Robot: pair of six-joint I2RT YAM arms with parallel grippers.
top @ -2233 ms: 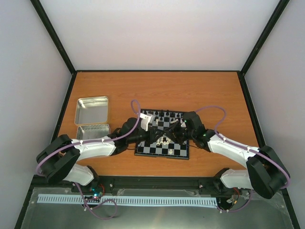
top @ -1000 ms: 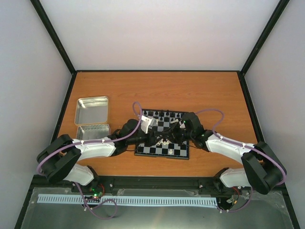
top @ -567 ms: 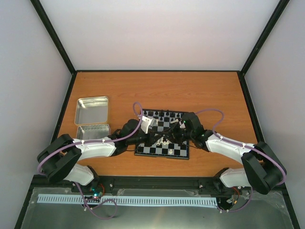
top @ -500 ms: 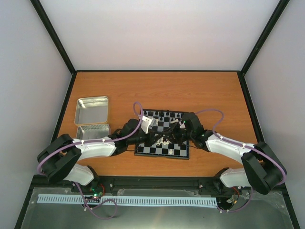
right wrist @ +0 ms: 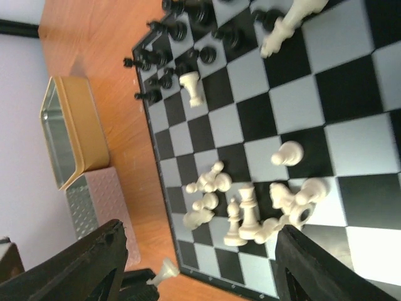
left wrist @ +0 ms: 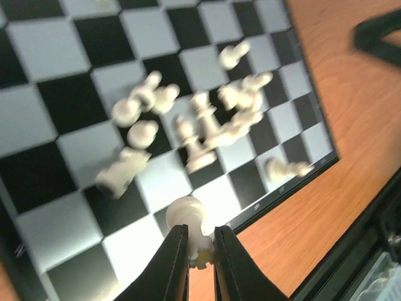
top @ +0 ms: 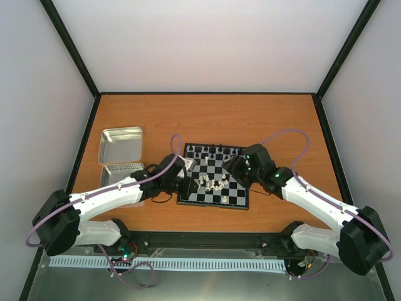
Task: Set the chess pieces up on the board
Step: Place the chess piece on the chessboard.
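Observation:
The board [top: 207,199] lies mid-table. Black chess pieces [top: 213,150] stand along its far rows [right wrist: 182,28]. A heap of cream-white chess pieces [top: 212,183], some toppled, sits near the middle [left wrist: 207,125] [right wrist: 250,210]. My left gripper [left wrist: 200,251] is shut on a white pawn [left wrist: 187,213] above the board's near-left corner [top: 188,185]. The right wrist view shows that pawn [right wrist: 165,271] just off the board's edge. My right gripper [right wrist: 200,269] hangs wide open above the board's right side [top: 233,168], holding nothing.
A shiny metal tin [top: 120,144] and a smaller open basket lie left of the board, seen also in the right wrist view as the tin [right wrist: 66,132]. Orange tabletop surrounds the board; black frame rails edge the table.
Both grippers have drawn back from the heap. The left one shut on a white pawn and moved left to the board's corner. The right one opened and rose to the right.

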